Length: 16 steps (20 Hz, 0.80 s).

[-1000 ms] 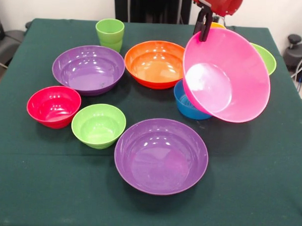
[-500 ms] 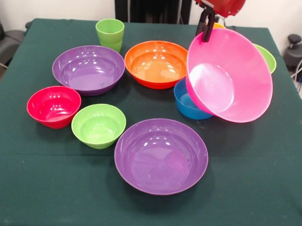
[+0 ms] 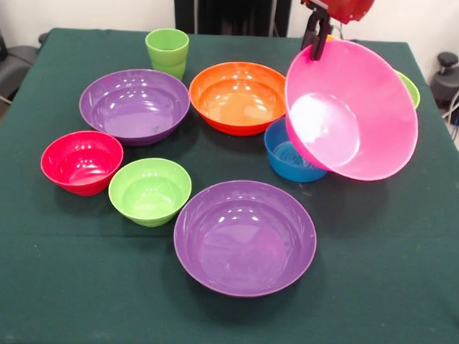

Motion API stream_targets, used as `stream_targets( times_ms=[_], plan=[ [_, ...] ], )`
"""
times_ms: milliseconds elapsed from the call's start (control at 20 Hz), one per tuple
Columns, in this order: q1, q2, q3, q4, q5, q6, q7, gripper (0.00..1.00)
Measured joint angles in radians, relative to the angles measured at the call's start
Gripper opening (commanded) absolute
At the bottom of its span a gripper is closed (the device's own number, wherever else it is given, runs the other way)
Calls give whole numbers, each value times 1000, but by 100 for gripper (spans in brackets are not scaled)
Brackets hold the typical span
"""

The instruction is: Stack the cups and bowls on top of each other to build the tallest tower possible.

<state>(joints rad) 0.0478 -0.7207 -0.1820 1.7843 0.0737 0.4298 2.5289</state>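
Note:
My gripper is shut on the far rim of the huge pink bowl, which hangs tilted above the table with its opening facing the camera. Under its lower left edge sits the small blue bowl. A large purple bowl lies in front, another purple bowl at the left. The orange bowl is in the middle back. A light green cup stands behind the left purple bowl. The red bowl and small lime bowl sit at the left front. A large lime bowl and something orange-yellow peek out behind the pink one.
The dark green table has open cloth along its front and right front. Dark equipment stands beyond the table's right and left edges.
The pink bowl has risen slightly and shifted right with the gripper, uncovering more of the blue bowl. Nothing else moved.

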Motion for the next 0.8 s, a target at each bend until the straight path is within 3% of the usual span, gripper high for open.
stream_targets(
  times_ms=[250, 300, 800],
  plan=[
    [-6, -11, 6, 37, 0, 0, 0, 0],
    [-7, -20, 6, 55, 0, 0, 0, 100],
    [-8, -29, 6, 95, -8, 0, 0, 100]
  ],
)
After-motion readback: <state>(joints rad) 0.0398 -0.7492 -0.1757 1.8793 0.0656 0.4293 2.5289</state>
